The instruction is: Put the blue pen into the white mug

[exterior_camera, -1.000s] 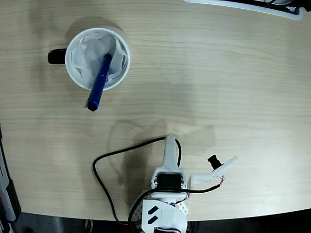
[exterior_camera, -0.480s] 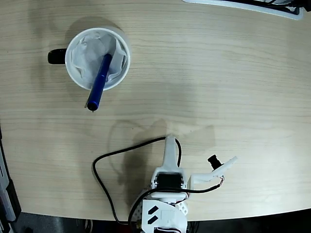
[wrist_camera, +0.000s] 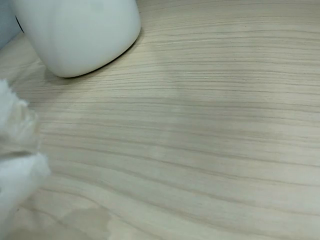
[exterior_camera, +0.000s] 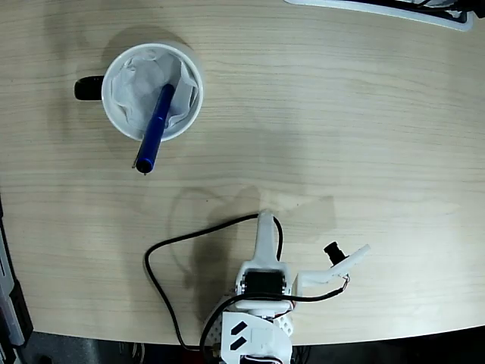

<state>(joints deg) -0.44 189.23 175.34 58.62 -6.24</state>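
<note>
1. In the fixed view the white mug (exterior_camera: 152, 91) stands upright at the upper left of the wooden desk (exterior_camera: 341, 129), with its black handle (exterior_camera: 89, 89) pointing to the left edge of the picture
2. Crumpled white paper (exterior_camera: 136, 87) lines the inside of the mug
3. The blue pen (exterior_camera: 155, 128) leans in the mug at a slant: its upper end rests among the paper near the middle of the opening, the barrel crosses the lower rim, and the lower end sticks out over the desk just below the mug
4. The white arm (exterior_camera: 261, 292) is folded at the bottom centre of the fixed view, well apart from the mug and the pen
5. A black cable (exterior_camera: 163, 254) loops from the arm's base out over the desk to the left and back
6. The claw (exterior_camera: 350, 258) points to the right from the arm; one white finger and a small black part show, and it grips nothing, its fingers being together
7. The wrist view shows the mug's white outer wall (wrist_camera: 80, 32) at the upper left, standing on the desk, and a blurred white part (wrist_camera: 17, 165) of the arm at the left edge
8. A white-edged object (exterior_camera: 394, 11) lies along the top right edge of the fixed view, too cropped to name
</note>
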